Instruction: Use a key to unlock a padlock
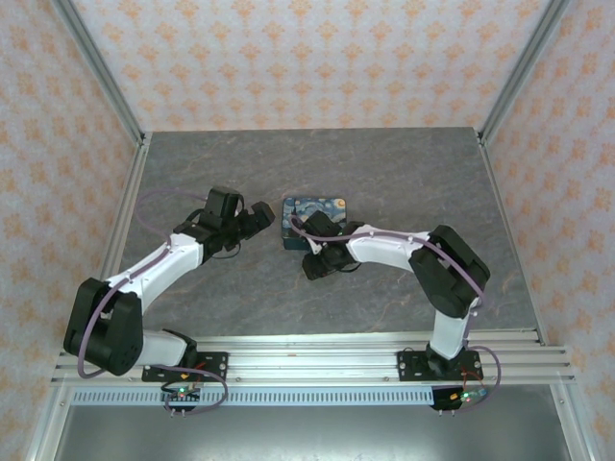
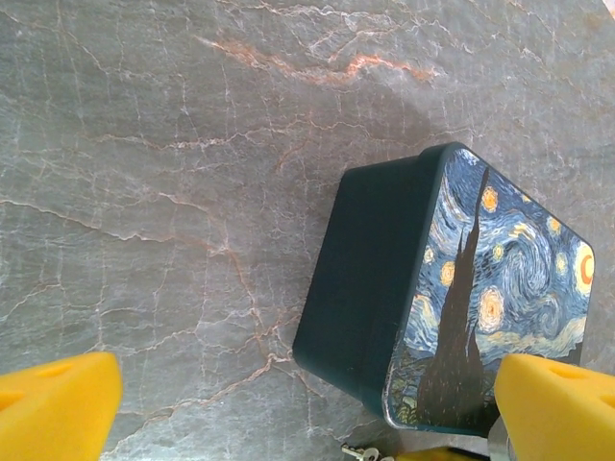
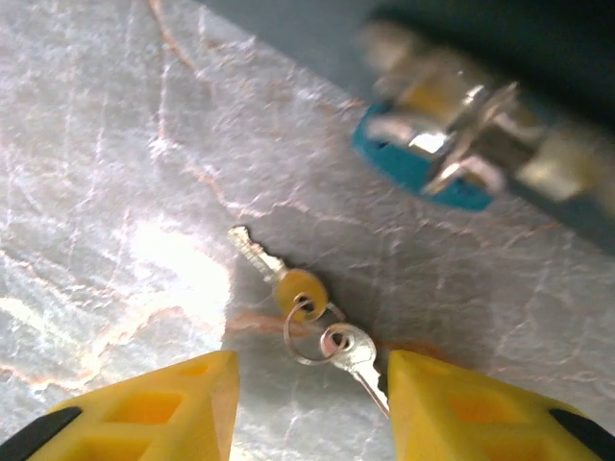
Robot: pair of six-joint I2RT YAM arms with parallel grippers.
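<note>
Right gripper (image 3: 312, 389) hangs low over the key (image 3: 293, 286), jaws partway apart and gripping nothing. The key lies flat on the grey marbled table (image 3: 115, 192), ringed to a second one, just ahead of the fingertips. The blurry blue padlock (image 3: 423, 158) hangs on the starry-night box (image 2: 384, 279) close behind, so that side's tight, with open tabletop on the other, and the left gripper (image 2: 307, 403) gapes wide and empty beside the box.
</note>
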